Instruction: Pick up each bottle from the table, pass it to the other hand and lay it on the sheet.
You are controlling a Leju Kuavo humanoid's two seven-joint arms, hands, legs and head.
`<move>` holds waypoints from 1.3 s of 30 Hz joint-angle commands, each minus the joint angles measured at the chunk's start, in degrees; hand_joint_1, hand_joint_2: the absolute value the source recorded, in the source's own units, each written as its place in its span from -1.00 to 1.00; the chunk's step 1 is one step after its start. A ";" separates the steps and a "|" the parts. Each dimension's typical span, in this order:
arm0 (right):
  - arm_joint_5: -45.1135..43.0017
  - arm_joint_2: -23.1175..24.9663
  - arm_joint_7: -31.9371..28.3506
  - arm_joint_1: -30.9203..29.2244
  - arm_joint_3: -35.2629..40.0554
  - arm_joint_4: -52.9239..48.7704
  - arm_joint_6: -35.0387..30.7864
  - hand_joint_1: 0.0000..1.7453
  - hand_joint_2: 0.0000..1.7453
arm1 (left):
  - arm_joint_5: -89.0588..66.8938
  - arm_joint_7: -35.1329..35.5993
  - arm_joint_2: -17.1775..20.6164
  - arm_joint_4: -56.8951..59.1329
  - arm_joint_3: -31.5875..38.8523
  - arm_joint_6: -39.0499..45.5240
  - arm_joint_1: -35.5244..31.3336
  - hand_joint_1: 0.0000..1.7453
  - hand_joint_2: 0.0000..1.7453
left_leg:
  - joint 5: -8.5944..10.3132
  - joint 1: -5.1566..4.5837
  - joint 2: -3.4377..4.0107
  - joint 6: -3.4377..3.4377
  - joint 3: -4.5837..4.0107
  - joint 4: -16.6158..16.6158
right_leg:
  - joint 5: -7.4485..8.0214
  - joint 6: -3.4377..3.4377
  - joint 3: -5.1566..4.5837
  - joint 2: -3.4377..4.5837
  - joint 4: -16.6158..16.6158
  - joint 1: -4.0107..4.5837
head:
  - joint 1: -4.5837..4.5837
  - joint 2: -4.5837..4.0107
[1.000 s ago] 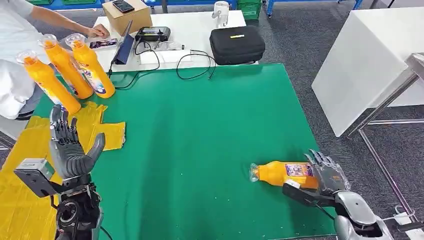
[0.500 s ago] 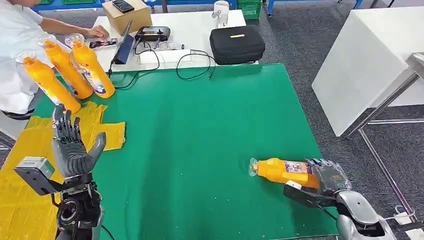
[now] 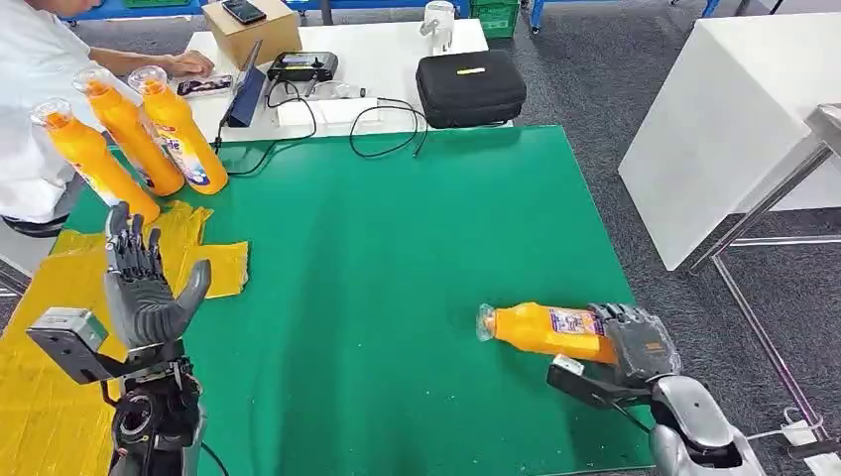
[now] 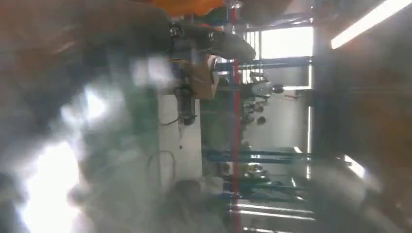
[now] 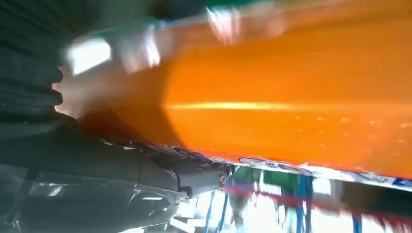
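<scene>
Bottle (image 3: 540,330) gripped by right robot hand (image 3: 635,342); left robot hand (image 3: 147,288) spread, holding nothing.

I log one table under a green mat (image 3: 397,258). On it: a crumpled yellow sheet (image 3: 60,297) at its left edge, and three upright orange plastic bottles (image 3: 134,139) at its far left corner.

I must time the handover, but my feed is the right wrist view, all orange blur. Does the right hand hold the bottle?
Observer: Yes. In the head view the right hand grips the orange bottle at its base end.
Operator: And the left hand?
Observer: The left hand is raised, fingers spread, holding nothing, by the yellow sheet.
Operator: Other bottles?
Observer: Three bottles stand at the green mat's far left corner.
</scene>
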 commanded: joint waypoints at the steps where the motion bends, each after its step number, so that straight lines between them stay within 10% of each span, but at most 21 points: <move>1: -9.14 12.43 -4.76 -5.21 -4.79 -2.85 -7.28 1.00 1.00 | -1.51 2.64 -0.23 0.63 -7.00 -4.33 -0.78 -1.00 1.00 | -0.04 0.05 0.18 -0.05 0.01 0.05 | 0.02 -0.01 -0.03 0.16 0.03 0.05 | -0.02 0.00; 19: -39.34 28.25 -16.14 -10.77 -6.63 0.24 1.81 1.00 1.00 | -8.57 8.87 3.86 7.02 -30.56 -12.40 -3.91 -1.00 1.00 | 0.02 0.01 0.10 -0.04 0.04 -0.03 | 0.03 0.00 0.02 0.06 -0.02 0.01 | -0.02 0.00; 24: -53.78 29.85 -17.70 -11.27 -3.89 0.71 16.78 1.00 1.00 | -8.78 9.27 3.93 9.29 -32.04 -12.31 -5.67 -1.00 1.00 | -0.02 0.06 0.16 -0.07 0.10 0.00 | 0.01 -0.01 0.07 0.13 0.00 0.05 | -0.02 0.00; 39: -51.50 31.04 -16.94 -13.60 8.83 7.77 21.52 1.00 1.00 | -7.28 10.23 3.20 13.65 -30.86 -11.33 -8.20 -1.00 1.00 | 0.01 0.07 0.16 -0.04 0.10 -0.01 | 0.03 0.02 0.10 0.10 -0.03 0.07 | 0.00 0.00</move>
